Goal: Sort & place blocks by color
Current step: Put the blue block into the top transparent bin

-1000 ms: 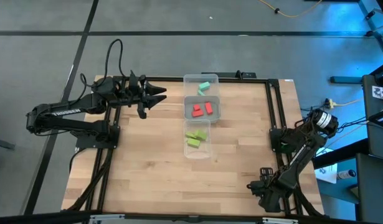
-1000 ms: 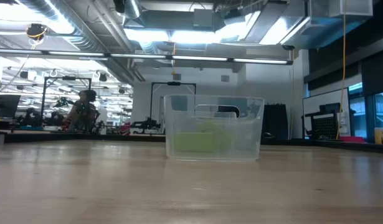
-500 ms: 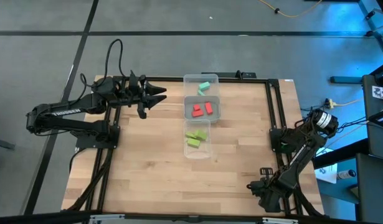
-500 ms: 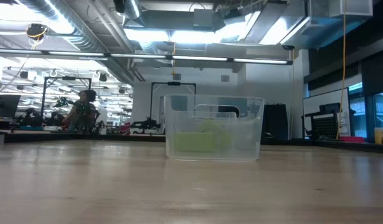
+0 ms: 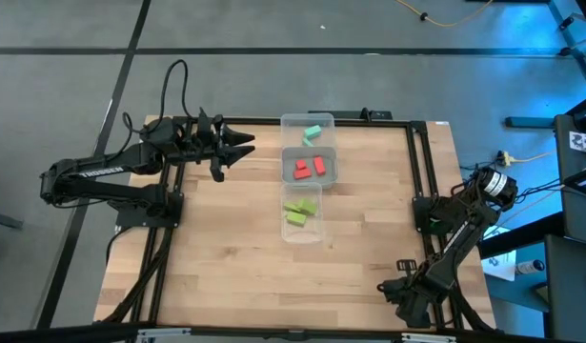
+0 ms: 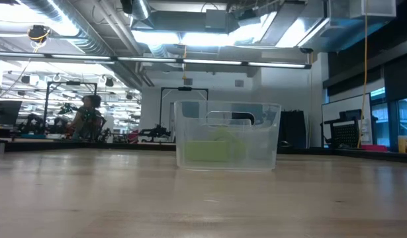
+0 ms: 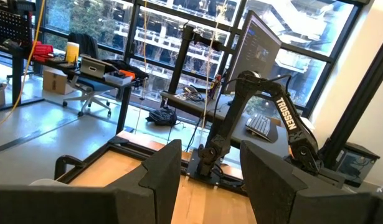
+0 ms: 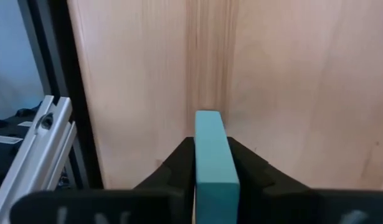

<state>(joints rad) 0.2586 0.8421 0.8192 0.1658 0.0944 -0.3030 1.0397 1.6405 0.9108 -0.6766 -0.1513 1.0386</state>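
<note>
- While my left gripper [image 5: 243, 145] waits with fingers parted at the table's far left edge, it grasps nothing.
- Three clear trays [image 5: 308, 177] stand in a row mid-table: mint blocks [image 5: 313, 133] farthest, red blocks [image 5: 310, 168] in the middle, lime blocks [image 5: 299, 211] nearest, lying at mixed angles.
- At the near right corner, my right gripper [image 8: 212, 163] clamps a teal block [image 8: 212, 163], its long axis running forward between my fingers, over bare wood by the frame.
- Risk, as I judge it: the carry to the mint tray is long; a loose pinch could drop the bar, or I could clip a tray wall.
</note>
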